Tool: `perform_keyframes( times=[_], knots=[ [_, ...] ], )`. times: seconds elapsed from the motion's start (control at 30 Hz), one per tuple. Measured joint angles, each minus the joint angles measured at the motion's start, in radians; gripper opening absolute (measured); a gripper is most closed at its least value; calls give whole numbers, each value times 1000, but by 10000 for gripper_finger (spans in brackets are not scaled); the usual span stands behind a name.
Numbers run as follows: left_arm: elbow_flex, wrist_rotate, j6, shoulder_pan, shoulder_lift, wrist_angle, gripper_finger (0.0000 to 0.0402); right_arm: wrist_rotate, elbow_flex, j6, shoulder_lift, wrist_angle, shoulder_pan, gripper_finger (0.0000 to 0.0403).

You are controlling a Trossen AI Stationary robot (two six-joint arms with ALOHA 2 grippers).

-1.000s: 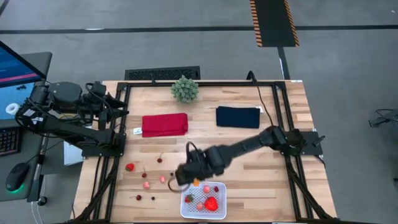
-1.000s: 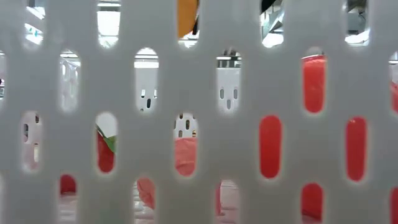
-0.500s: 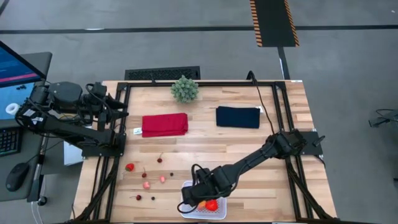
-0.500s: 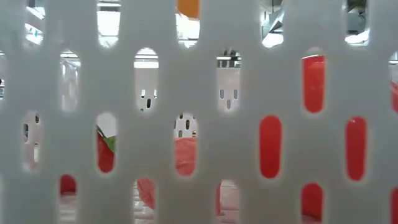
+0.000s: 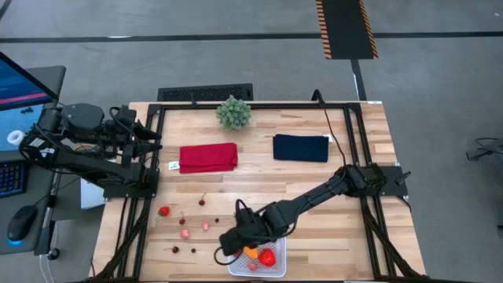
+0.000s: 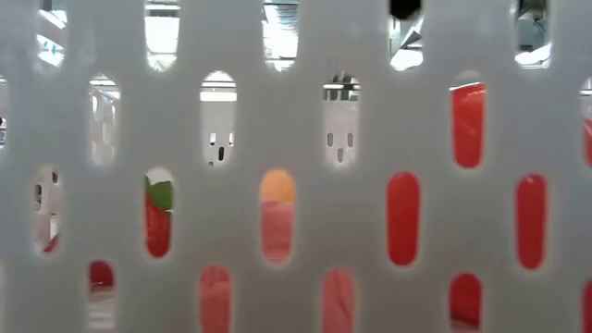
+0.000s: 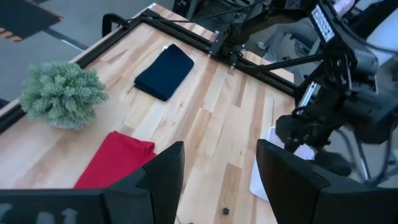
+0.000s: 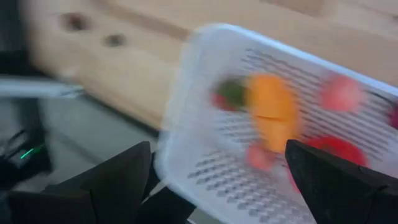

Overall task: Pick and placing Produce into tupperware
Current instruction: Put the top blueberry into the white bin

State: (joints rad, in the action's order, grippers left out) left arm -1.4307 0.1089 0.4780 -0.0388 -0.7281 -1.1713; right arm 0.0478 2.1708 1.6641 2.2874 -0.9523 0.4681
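Dark right gripper [image 5: 229,244] fingers spread wide, empty, over left edge of tupperware [image 5: 277,269]. Orange piece [image 5: 251,252] lies inside beside red pepper piece [image 5: 268,257]. Loose strawberry [image 5: 163,211] on table [image 5: 314,181], well left. Left gripper [image 7: 217,186] half apart, empty, parked at left edge.

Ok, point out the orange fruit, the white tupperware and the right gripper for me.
orange fruit [image 8: 272,111]: right wrist view, middle of the piece, lying inside the container.
tupperware [image 8: 186,134]: right wrist view, its white side wall.
right gripper [image 5: 228,244]: high view, between its fingertips, at the container's edge.
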Motion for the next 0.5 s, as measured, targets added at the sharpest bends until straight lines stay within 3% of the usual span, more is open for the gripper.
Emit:
perform_keyframes(
  times=[0.17, 0.37, 0.5],
  knots=[
    [0, 1, -17, 0, 0, 1, 190, 3, -1, -126, -10, 105, -44, 377],
    [0, 1, -28, 0, 0, 5, 190, -88, 46, -431, -61, 327, -119, 373],
    [0, -13, -52, 0, 0, 32, 190, -121, 96, -667, -115, 331, -205, 374]
  ],
)
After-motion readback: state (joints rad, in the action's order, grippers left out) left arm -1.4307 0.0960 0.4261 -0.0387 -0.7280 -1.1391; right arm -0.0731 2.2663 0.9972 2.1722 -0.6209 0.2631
